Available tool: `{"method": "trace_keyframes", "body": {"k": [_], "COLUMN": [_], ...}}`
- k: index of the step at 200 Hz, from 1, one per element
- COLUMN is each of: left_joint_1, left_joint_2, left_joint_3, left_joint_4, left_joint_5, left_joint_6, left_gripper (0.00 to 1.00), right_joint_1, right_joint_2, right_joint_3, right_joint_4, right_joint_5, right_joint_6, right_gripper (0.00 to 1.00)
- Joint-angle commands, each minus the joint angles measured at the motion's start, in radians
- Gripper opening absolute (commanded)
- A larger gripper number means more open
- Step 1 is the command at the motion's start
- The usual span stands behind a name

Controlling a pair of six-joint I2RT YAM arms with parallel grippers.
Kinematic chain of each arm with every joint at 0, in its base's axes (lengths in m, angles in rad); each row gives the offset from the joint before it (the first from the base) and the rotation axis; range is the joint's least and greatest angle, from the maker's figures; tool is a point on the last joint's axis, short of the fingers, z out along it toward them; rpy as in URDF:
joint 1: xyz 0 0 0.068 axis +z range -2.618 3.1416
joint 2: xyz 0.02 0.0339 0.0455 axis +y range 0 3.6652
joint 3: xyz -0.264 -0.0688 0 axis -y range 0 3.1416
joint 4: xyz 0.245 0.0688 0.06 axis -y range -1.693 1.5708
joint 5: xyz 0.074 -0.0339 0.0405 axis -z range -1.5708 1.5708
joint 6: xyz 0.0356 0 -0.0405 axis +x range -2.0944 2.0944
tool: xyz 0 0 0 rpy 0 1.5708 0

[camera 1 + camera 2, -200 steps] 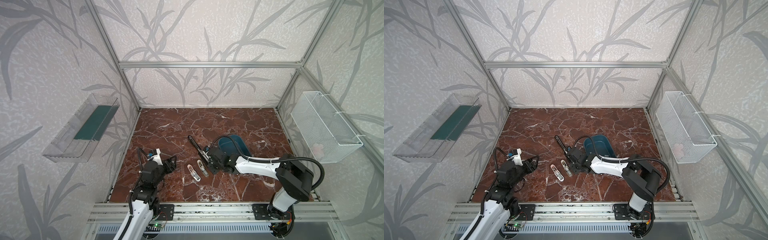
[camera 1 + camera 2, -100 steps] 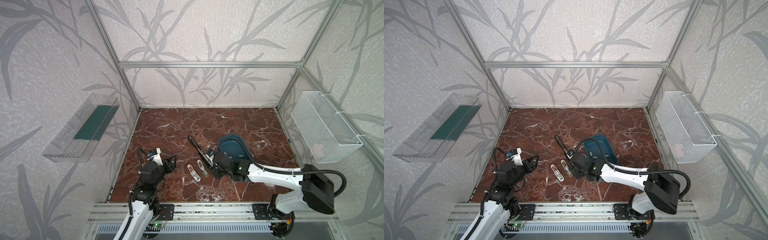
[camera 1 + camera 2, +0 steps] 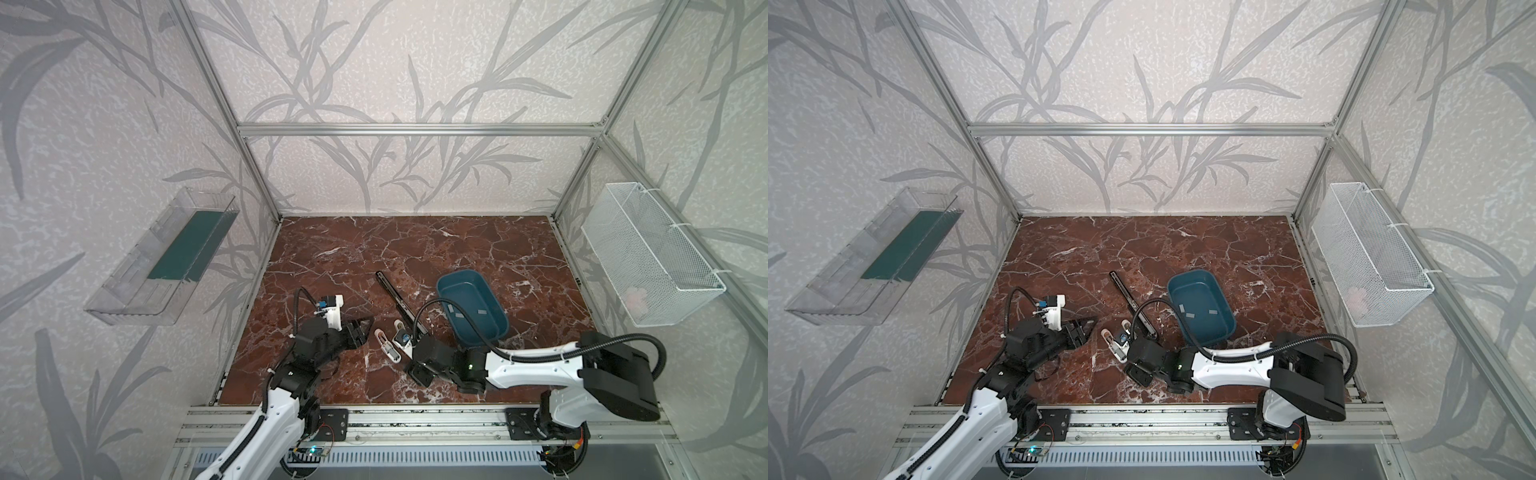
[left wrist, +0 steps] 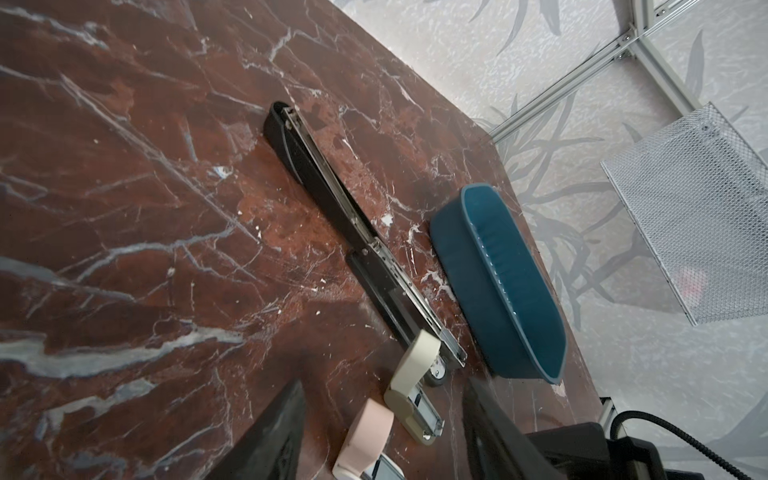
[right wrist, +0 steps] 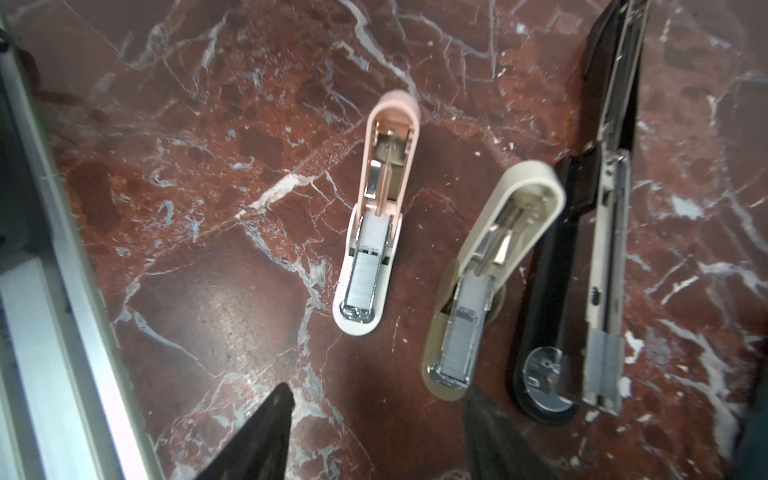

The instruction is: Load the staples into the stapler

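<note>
staples (image 5: 365,278) are sitting in pink stapler (image 5: 392,112) and cream stapler (image 5: 534,183), hinged open for loading near the surface's (image 3: 374,249) front edge; spares (image 3: 482,311) in the bin (image 4: 469,266); left claw (image 4: 382,390) and right claw (image 5: 374,399) are hanging spread, empty.

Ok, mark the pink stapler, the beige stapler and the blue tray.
pink stapler (image 5: 392,124): right wrist view, inside its opened pink lid.
beige stapler (image 5: 459,340): right wrist view, on its metal magazine.
blue tray (image 3: 467,291): in a top view, on its bare floor.
</note>
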Motion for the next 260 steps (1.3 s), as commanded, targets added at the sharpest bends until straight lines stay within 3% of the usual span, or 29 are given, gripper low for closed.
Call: {"method": "trace_keyframes", "body": {"k": [1, 64, 108, 162, 198, 260], "left_joint_1": [-0.019, -0.041, -0.056, -0.071, -0.076, -0.096], "left_joint_2": [0.003, 0.018, 0.132, 0.304, 0.38, 0.383], "left_joint_3": [-0.026, -0.075, -0.065, -0.034, -0.036, -0.058], "left_joint_4": [0.051, 0.103, 0.187, 0.277, 0.342, 0.414], "left_joint_5": [0.004, -0.001, 0.004, 0.042, 0.074, 0.139], "left_joint_6": [-0.001, -0.003, -0.002, 0.014, 0.01, 0.009], "left_gripper": [0.61, 0.64, 0.65, 0.64, 0.62, 0.6], "right_joint_1": [0.007, 0.007, 0.008, 0.007, 0.007, 0.006], "right_joint_2": [0.053, 0.2, 0.254, 0.258, 0.27, 0.29], "right_joint_3": [0.041, 0.125, 0.144, 0.107, 0.055, 0.028], "right_joint_4": [0.062, 0.059, 0.06, 0.104, 0.196, 0.265], "right_joint_5": [-0.026, -0.001, 0.027, 0.01, 0.012, 0.033], "right_joint_6": [0.002, 0.001, -0.003, 0.006, 0.017, 0.041], "right_gripper": [0.61, 0.54, 0.54, 0.33, 0.32, 0.28]}}
